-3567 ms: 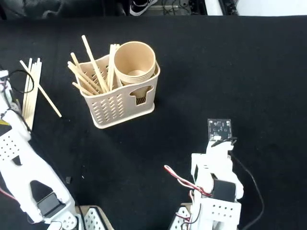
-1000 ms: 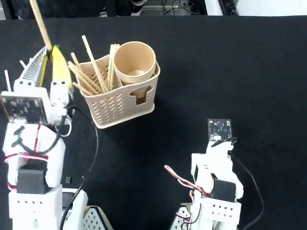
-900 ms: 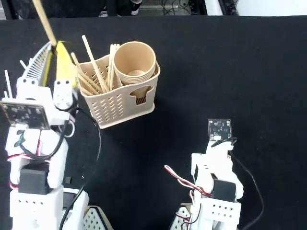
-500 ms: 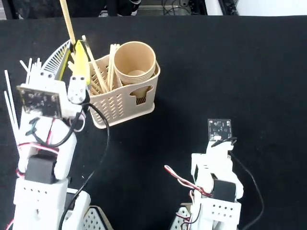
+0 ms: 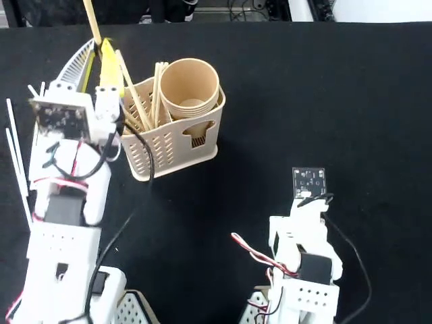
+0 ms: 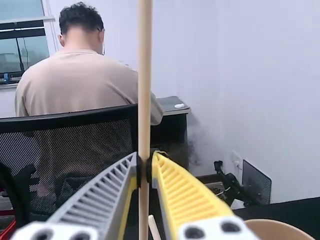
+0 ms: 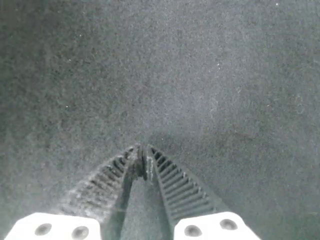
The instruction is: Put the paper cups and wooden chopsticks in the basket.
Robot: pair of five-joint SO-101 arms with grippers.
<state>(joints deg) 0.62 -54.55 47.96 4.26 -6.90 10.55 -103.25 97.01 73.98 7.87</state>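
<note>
A beige basket [image 5: 177, 145] stands left of the table's middle with stacked paper cups [image 5: 190, 86] and several wooden chopsticks [image 5: 138, 94] in it. My left gripper [image 5: 99, 46] is raised just left of the basket's far corner, shut on one chopstick [image 5: 92, 21] held upright. In the left wrist view that chopstick [image 6: 144, 90] stands pinched between the grey and yellow fingers [image 6: 145, 167], with a cup rim [image 6: 277, 227] below. My right gripper [image 7: 141, 155] is shut and empty, pointing down at the black cloth; its arm [image 5: 304, 250] sits folded at the front right.
A few loose chopsticks [image 5: 17, 158] lie on the black cloth at the left edge, beside the left arm [image 5: 64, 202]. The right half of the table is bare black cloth. A seated person shows in the room behind, in the left wrist view.
The left arm rose from the loose chopsticks with one pinched, and carried it right and farther back, up to the basket's far left corner. The right arm stayed still.
</note>
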